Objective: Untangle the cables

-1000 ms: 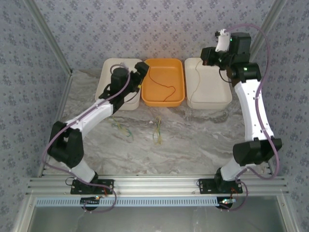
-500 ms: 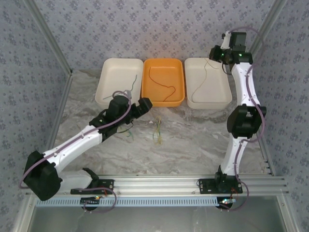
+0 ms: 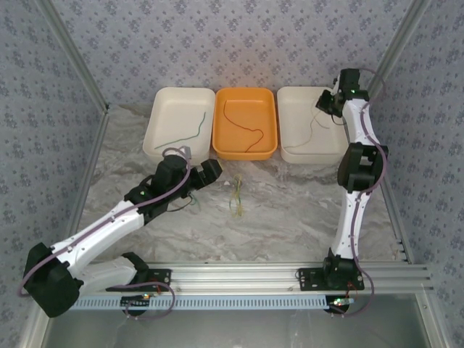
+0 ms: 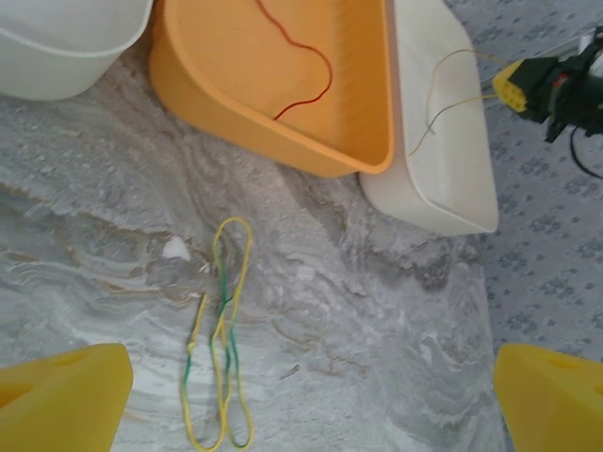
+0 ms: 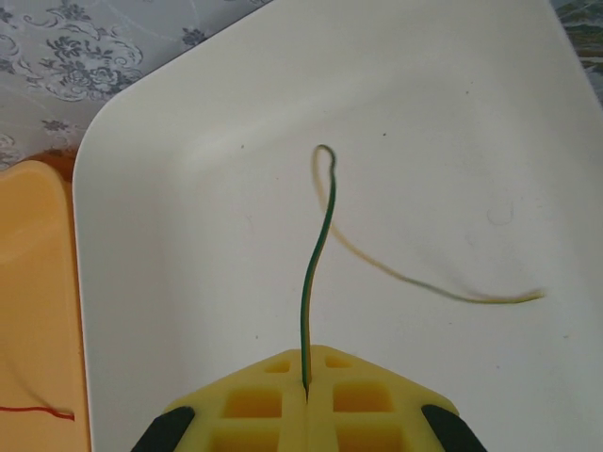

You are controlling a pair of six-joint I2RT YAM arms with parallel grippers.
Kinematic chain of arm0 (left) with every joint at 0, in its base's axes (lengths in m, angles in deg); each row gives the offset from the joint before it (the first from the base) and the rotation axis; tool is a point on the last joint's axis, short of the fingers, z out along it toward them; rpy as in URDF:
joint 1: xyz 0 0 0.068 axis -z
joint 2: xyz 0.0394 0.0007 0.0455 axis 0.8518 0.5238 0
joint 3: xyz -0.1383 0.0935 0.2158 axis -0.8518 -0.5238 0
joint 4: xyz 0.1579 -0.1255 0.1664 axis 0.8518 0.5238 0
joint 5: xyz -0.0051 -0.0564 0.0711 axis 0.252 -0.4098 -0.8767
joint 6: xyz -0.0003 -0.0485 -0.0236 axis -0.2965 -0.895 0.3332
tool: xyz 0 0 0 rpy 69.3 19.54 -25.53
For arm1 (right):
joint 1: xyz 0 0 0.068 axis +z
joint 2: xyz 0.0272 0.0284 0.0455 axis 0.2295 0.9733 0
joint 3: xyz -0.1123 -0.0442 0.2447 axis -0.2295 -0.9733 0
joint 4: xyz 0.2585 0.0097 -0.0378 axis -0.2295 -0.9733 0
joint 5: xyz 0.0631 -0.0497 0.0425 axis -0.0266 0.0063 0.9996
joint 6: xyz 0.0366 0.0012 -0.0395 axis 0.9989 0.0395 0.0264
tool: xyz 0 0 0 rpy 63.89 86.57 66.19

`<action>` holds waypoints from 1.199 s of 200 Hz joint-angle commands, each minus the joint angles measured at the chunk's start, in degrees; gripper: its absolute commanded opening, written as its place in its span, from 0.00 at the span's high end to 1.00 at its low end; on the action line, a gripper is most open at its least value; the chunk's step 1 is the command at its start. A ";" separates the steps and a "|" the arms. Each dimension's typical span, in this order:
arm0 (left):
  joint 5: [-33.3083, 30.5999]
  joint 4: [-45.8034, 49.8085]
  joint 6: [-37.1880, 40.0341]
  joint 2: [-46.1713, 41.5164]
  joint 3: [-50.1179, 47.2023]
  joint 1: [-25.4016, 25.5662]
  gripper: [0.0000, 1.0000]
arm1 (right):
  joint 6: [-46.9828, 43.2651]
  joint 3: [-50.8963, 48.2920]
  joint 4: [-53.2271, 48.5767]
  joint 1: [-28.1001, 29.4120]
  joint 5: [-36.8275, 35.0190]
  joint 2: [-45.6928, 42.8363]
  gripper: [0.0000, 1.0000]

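My right gripper (image 3: 328,101) hangs over the far right corner of the right white tray (image 3: 293,98). It is shut on a thin green-yellow cable (image 5: 316,254) that droops into the tray. My left gripper (image 3: 204,176) is open above the table, with a looped yellow-and-green tangle (image 4: 221,339) lying loose on the table top below and beside it. A dark red cable (image 3: 243,127) lies in the orange tray (image 3: 270,145). A dark green cable (image 3: 190,133) lies in the left white tray (image 3: 156,119). More thin wire (image 3: 190,199) lies beside the left gripper.
The three trays stand side by side at the back of the marble table (image 3: 290,210). Patterned walls close in the sides and back. An aluminium rail (image 3: 239,275) runs along the near edge.
My left arm has drawn back from the trays and come low over the table beside the tangle. My right arm has come down, carrying its cable to the right tray's far corner.
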 commanded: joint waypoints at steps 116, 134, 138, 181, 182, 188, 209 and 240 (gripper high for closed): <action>-3.32 7.85 -0.07 5.55 -2.39 4.29 0.08 | 3.09 -28.86 14.40 5.97 3.19 -30.58 0.48; -5.56 9.48 0.34 7.11 -2.14 6.09 0.10 | 4.46 -39.48 17.51 8.25 -0.11 -39.45 0.52; -5.88 9.77 0.41 7.56 -2.08 6.44 0.11 | 4.68 -41.81 18.05 9.12 -0.73 -41.42 0.52; -5.78 6.21 0.15 15.17 -2.99 8.74 0.31 | 8.48 -67.53 19.23 21.46 -10.55 -59.54 0.55; -5.74 6.05 0.15 15.37 -3.00 8.79 0.32 | 8.67 -68.05 19.19 21.76 -10.82 -59.87 0.55; -5.49 5.07 0.52 16.74 -2.97 9.22 0.36 | 9.51 -71.18 19.42 23.86 -12.12 -61.51 0.56; -5.34 4.40 1.29 22.07 -1.35 10.34 0.48 | 13.84 -80.33 20.95 31.03 -12.67 -64.48 0.58; -5.81 3.09 -0.89 26.94 -1.20 10.44 0.57 | 19.90 -86.19 23.72 43.65 -15.13 -61.41 0.62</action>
